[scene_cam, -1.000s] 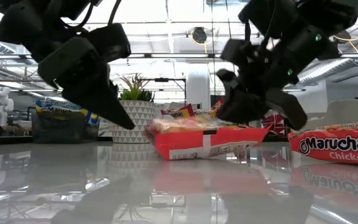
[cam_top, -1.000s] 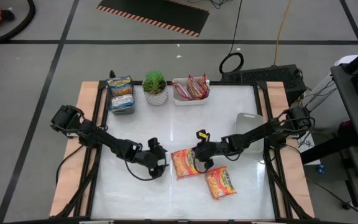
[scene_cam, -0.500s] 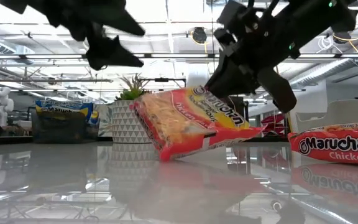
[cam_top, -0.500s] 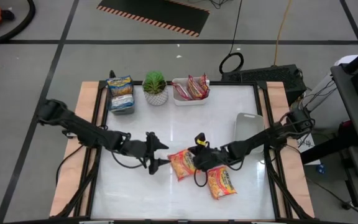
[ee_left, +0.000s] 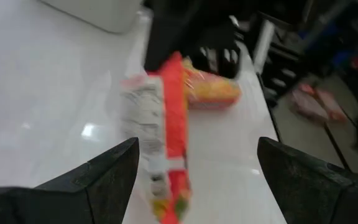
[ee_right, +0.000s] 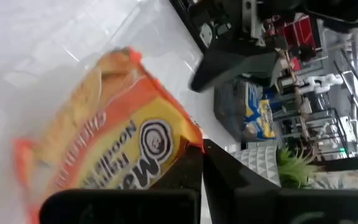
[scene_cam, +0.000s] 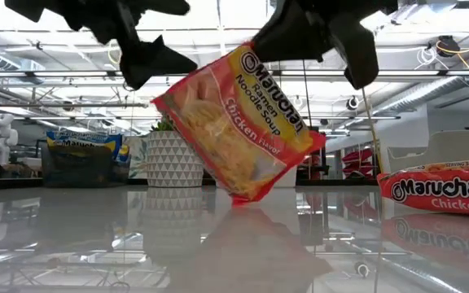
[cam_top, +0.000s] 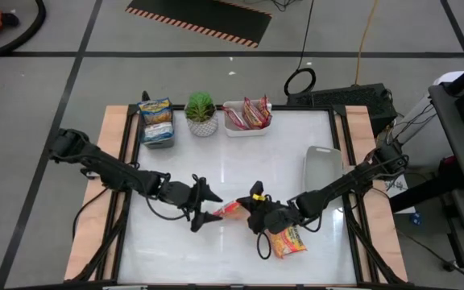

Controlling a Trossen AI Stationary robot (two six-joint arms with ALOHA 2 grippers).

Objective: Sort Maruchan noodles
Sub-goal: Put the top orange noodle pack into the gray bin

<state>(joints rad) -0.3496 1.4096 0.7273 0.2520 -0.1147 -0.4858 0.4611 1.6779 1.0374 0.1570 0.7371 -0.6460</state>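
Observation:
One Maruchan noodles packet point(scene_cam: 238, 122), yellow-orange with red trim, hangs tilted over the middle of the table, my right gripper point(cam_top: 252, 213) shut on it. Its lowest corner point(scene_cam: 247, 198) is at or just above the tabletop; I cannot tell which. My left gripper point(ee_left: 194, 168) stands open, raised just left of the packet point(cam_top: 227, 211), touching nothing. A second packet point(cam_top: 287, 239) lies flat near the front. More packets fill a grey tray point(cam_top: 157, 122) and a white tray point(cam_top: 246, 114) at the far edge. My right gripper pinches the packet between its two fingers at the upper edge point(ee_right: 180, 148), close to the round logo point(scene_cam: 252, 65). The fingers come from the table's right, slanting down. The packet hangs tilted below them, its printed face toward the table's near edge.
A small potted plant point(cam_top: 201, 113) stands between the two trays at the far edge. A white tray point(cam_top: 322, 165) sits at the right side. Bare tabletop lies at the left and in the middle far part.
My right gripper has risen, rolled and drawn toward the table's near edge, tipping the packet from flat on the table onto one edge and then up to hang tilted. My left gripper has lifted off the tabletop and stayed open.

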